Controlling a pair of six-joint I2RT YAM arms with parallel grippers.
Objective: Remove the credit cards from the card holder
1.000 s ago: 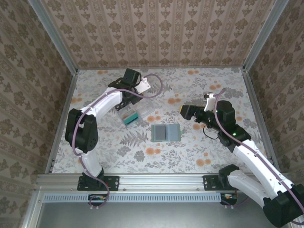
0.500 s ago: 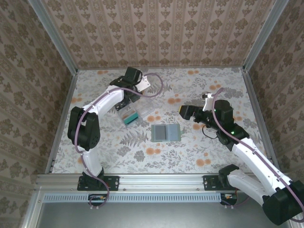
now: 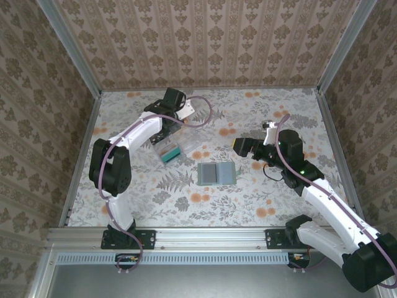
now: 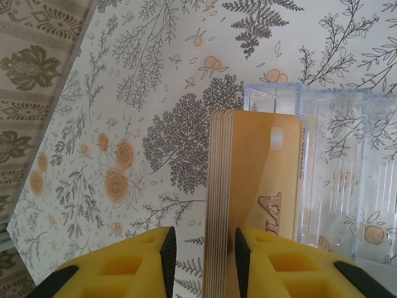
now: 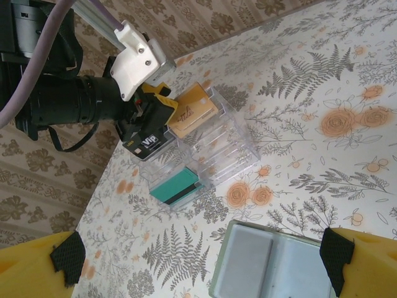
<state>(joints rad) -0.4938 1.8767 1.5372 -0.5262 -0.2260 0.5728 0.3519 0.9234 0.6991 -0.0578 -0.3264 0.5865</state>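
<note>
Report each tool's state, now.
Left tool: partly open, straddling the credit cards, a gap on one side.
Right tool: wide open, empty.

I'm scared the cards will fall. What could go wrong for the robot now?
The tan card stack stands on edge, loosely between the left gripper's fingers, so it might tip and fan out against the clear box. The right gripper hangs wide open near the open card holder; lowering carelessly could shove it.

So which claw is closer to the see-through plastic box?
Left. The left claw is right at the clear box, with the tan cards between its fingers. The right claw hangs farther off, over near the open card holder.
</note>
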